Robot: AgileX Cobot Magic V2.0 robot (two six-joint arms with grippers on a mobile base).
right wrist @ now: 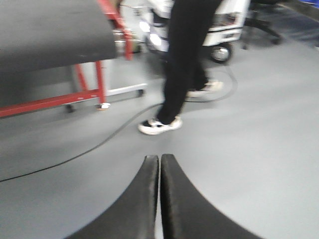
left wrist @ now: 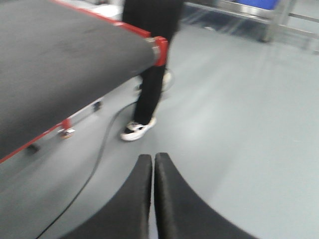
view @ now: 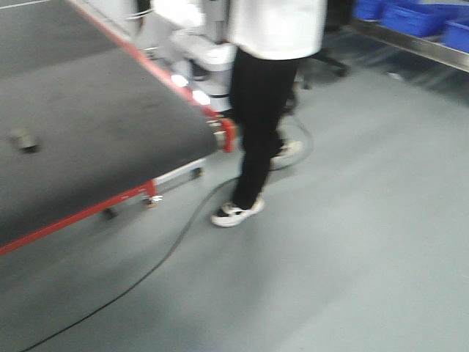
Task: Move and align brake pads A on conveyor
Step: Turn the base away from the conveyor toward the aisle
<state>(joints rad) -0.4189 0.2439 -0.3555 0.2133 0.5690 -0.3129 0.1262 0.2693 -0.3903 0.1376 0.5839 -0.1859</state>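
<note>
The conveyor (view: 95, 110) is a dark grey belt with red edges, at the left of the front view; its end roller also shows in the left wrist view (left wrist: 60, 55) and the right wrist view (right wrist: 50, 30). One small dark brake pad A (view: 24, 139) lies blurred on the belt near the left edge. My left gripper (left wrist: 153, 157) is shut with nothing held, over the grey floor, right of the belt's end. My right gripper (right wrist: 160, 158) is also shut and empty above the floor. Neither gripper shows in the front view.
A person in black trousers and white shoes (view: 260, 110) stands just past the conveyor's end. A black cable (view: 161, 257) runs across the floor. A white wheeled machine (view: 201, 62) sits behind; blue bins (view: 418, 18) rest on a steel shelf at the back right.
</note>
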